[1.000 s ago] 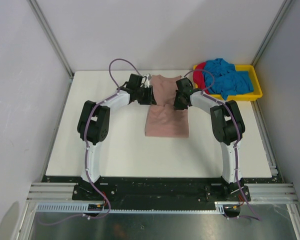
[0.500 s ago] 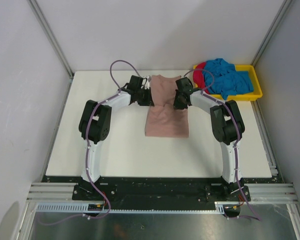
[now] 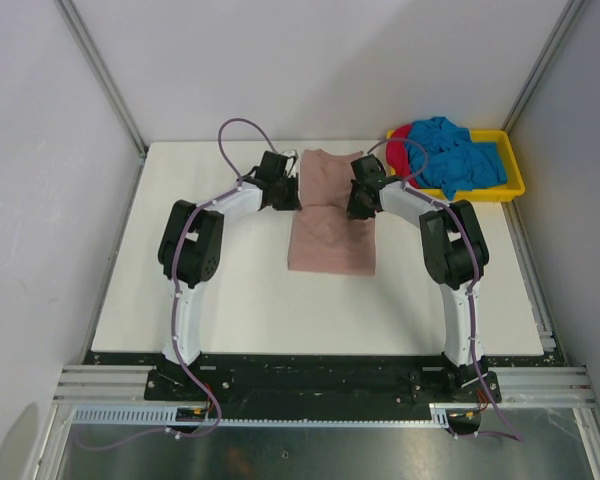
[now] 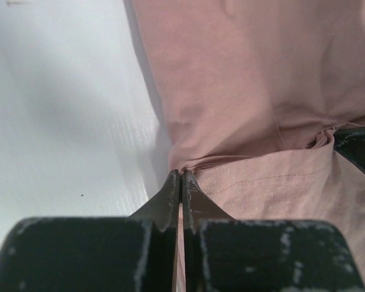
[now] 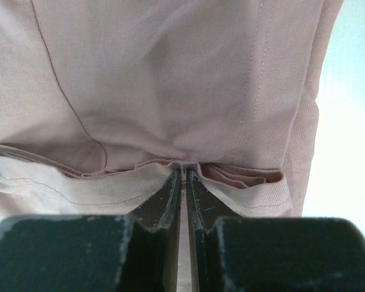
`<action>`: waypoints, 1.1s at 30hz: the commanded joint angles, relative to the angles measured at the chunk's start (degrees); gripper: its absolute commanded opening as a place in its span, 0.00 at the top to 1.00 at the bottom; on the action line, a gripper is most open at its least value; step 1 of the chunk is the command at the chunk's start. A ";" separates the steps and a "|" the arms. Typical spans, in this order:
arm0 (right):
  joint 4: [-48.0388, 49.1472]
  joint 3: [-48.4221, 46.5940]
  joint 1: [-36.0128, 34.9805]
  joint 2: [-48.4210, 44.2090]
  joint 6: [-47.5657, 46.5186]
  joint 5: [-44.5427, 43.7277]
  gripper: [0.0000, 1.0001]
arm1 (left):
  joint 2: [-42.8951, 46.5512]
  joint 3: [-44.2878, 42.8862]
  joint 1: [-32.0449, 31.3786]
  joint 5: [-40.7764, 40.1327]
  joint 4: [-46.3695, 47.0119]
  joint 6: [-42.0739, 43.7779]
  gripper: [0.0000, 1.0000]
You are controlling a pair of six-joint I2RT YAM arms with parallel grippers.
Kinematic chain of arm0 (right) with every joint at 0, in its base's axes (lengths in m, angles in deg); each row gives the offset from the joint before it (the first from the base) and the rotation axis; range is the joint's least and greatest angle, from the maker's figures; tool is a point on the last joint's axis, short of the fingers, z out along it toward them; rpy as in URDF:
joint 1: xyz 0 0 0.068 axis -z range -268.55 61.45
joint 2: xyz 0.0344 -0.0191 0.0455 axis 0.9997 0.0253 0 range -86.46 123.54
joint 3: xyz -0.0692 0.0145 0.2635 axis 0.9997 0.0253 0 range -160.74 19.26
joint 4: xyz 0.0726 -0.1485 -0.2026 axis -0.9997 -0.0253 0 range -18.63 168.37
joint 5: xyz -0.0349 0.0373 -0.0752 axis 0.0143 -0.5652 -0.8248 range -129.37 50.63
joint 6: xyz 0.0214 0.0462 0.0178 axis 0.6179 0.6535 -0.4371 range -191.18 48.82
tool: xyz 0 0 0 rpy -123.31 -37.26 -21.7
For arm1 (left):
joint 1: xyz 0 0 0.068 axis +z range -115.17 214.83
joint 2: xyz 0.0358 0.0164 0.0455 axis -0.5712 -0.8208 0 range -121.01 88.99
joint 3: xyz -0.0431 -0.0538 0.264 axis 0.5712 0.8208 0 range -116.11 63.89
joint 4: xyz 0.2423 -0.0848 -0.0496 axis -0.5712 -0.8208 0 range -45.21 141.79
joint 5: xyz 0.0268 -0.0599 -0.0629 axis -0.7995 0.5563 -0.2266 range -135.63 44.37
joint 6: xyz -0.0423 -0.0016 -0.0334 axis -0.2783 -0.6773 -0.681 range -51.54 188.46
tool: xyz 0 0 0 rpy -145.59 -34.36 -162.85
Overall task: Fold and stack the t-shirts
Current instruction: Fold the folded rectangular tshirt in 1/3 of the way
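A dusty pink t-shirt (image 3: 330, 235) lies partly folded in the middle of the white table. My left gripper (image 3: 296, 196) is at its left edge, and in the left wrist view the gripper (image 4: 181, 174) is shut on a pinched fold of the pink cloth (image 4: 243, 91). At the shirt's right side my right gripper (image 3: 356, 204) is likewise shut on bunched hem layers (image 5: 184, 169) of the pink shirt (image 5: 170, 79). A bright blue t-shirt (image 3: 460, 162) and a red one (image 3: 398, 140) sit crumpled in the tray.
The yellow tray (image 3: 516, 186) holding the other shirts stands at the table's back right corner, close behind the right arm. White walls and metal frame posts enclose the table (image 3: 230, 300) on three sides.
The left gripper's fingers have closed onto the pink shirt's left edge. The right gripper has kept its grip, and the shirt has barely shifted.
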 commanded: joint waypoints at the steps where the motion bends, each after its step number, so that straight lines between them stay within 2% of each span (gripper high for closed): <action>1: -0.44 -0.78 0.68 0.07 -0.06 -2.35 0.89 | 2.45 0.48 0.43 -5.01 1.93 -1.10 1.00; 19: 1.42 2.38 4.66 -7.61 -0.77 -0.93 0.87 | 0.81 -0.38 0.50 -3.77 1.96 -1.75 1.00; 33: 2.06 5.16 5.43 -3.84 -0.60 -0.77 0.88 | -0.06 -0.69 0.45 -3.64 1.95 -2.12 1.00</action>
